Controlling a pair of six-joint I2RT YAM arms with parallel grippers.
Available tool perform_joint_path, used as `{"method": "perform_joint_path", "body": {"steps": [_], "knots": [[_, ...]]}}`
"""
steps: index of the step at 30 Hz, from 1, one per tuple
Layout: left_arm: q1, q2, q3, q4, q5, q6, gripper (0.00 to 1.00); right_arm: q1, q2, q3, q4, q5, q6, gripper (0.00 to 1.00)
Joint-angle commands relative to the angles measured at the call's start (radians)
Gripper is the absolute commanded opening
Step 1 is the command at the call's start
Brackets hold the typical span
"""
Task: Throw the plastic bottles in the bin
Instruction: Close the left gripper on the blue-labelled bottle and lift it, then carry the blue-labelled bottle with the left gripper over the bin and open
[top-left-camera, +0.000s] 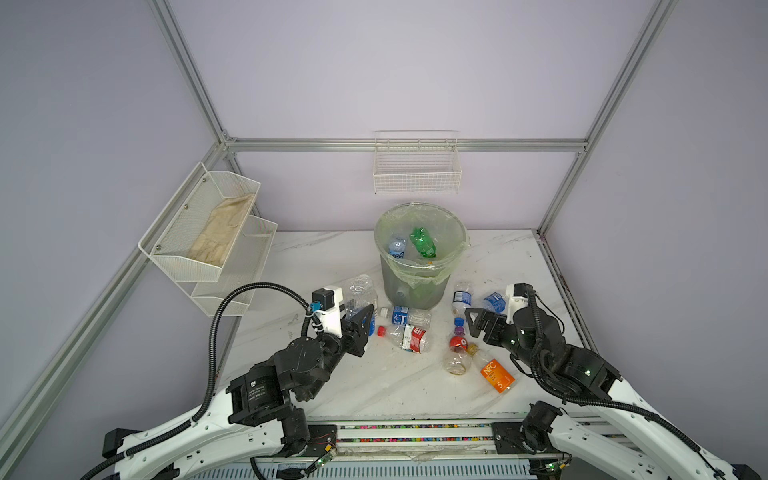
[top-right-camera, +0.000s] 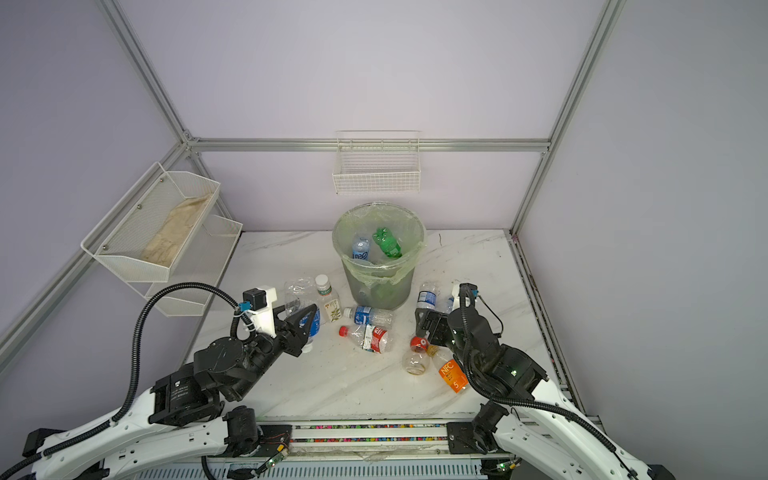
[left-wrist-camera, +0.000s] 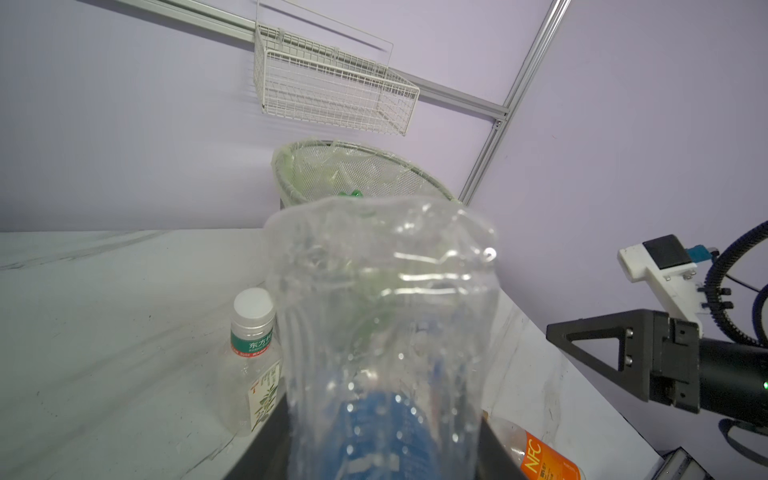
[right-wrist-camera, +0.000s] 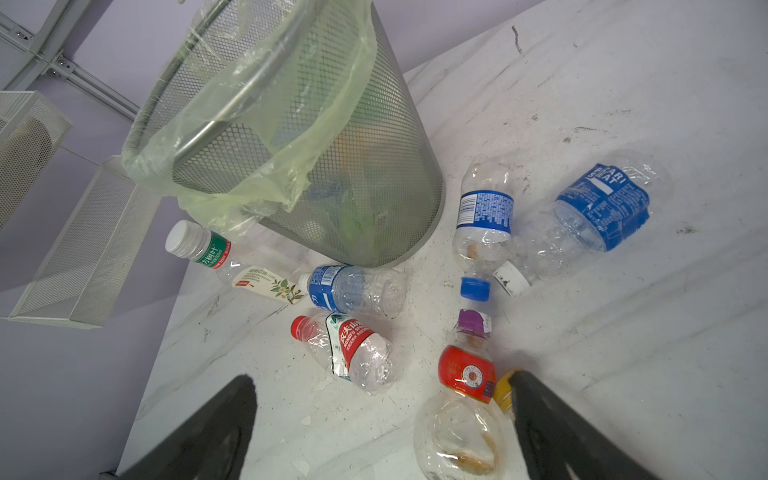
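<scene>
My left gripper (top-left-camera: 360, 328) (left-wrist-camera: 380, 457) is shut on a crumpled clear bottle (top-left-camera: 360, 293) (left-wrist-camera: 382, 311) with a blue label, held up left of the bin (top-left-camera: 419, 282) (left-wrist-camera: 291, 166). A green bottle (top-left-camera: 423, 242) and a blue-labelled one (top-left-camera: 397, 246) lie inside the bin. Several plastic bottles lie on the table in front of it: a blue-labelled one (top-left-camera: 405, 316), a red-labelled one (right-wrist-camera: 357, 353), a round red-labelled one (right-wrist-camera: 461, 411) and an orange NFC one (top-left-camera: 494, 372). My right gripper (top-left-camera: 473, 324) (right-wrist-camera: 382, 380) hangs open above the round bottle, holding nothing.
A white-capped tea bottle (top-right-camera: 328, 301) stands left of the bin. Two blue-labelled bottles (right-wrist-camera: 484, 216) (right-wrist-camera: 598, 208) lie to its right. A white wire basket (top-left-camera: 417, 170) hangs on the back wall, and a mesh shelf (top-left-camera: 208, 232) with a cloth is on the left wall.
</scene>
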Motion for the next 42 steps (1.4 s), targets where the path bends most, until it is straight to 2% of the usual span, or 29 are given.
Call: {"method": "perform_joint_path", "body": {"steps": [1,4,14,24,42], "knots": [[0.002,0.042,0.131,0.123,-0.019,0.122,0.00,0.000,-0.022,-0.014,-0.031,-0.009,0.027,0.97],[0.013,0.097,0.174,0.135,-0.011,0.147,0.00,0.000,-0.035,-0.017,-0.037,-0.012,0.033,0.97],[0.102,0.264,0.363,0.158,0.139,0.232,0.00,0.000,-0.062,-0.026,-0.053,-0.015,0.042,0.97],[0.199,0.428,0.537,0.141,0.277,0.252,0.00,0.000,-0.067,-0.040,-0.054,-0.012,0.041,0.97],[0.319,0.629,0.765,0.142,0.424,0.235,0.00,0.000,-0.064,-0.065,-0.045,-0.009,0.036,0.98]]}}
